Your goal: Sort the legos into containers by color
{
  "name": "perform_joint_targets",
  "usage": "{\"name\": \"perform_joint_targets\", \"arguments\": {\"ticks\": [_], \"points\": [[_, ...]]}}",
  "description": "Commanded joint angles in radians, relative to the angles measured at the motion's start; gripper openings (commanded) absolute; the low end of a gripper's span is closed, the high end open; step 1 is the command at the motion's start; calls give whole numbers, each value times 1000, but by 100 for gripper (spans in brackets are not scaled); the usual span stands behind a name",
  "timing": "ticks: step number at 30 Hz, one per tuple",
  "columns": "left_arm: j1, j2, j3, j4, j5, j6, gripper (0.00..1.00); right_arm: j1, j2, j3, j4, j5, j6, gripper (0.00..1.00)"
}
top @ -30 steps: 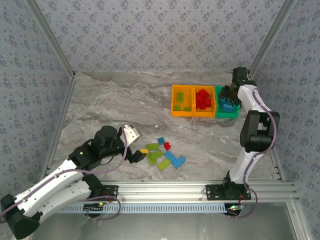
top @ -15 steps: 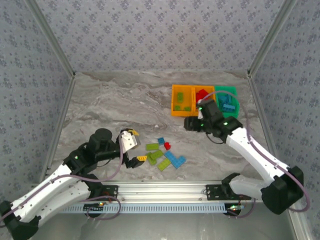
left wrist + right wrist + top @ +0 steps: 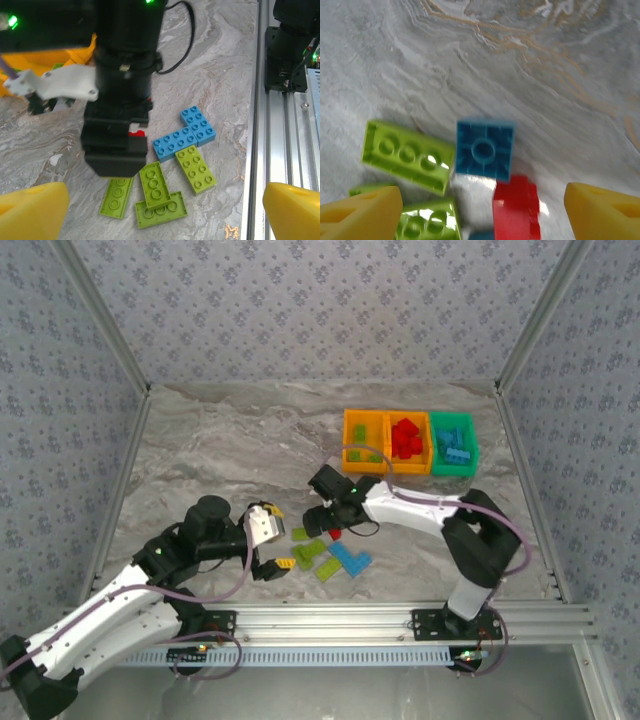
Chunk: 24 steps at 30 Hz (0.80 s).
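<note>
Grey marble table (image 3: 530, 60) lies under my right hand (image 3: 482, 210), spread wide and empty over a small blue square plastic brick (image 3: 484, 148), a red brick (image 3: 516, 210) and lime green bricks (image 3: 407, 155). My left hand (image 3: 161, 210), fingers equally far apart, holds nothing beside them.

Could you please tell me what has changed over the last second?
The right tool swung from the green bin back to the loose bricks, now open above them. The left tool stayed open beside them; bins and bricks unmoved.
</note>
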Motion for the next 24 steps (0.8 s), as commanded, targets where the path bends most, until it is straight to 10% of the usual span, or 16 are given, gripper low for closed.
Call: {"name": "perform_joint_targets", "arguments": {"ticks": [1,24], "points": [[6,-10,-5,8,30,12,99,-8,69,54,25,11,4,83],[7,-10,-9,14,31,9,99,-22,-6,31,2,177,66,36]]}}
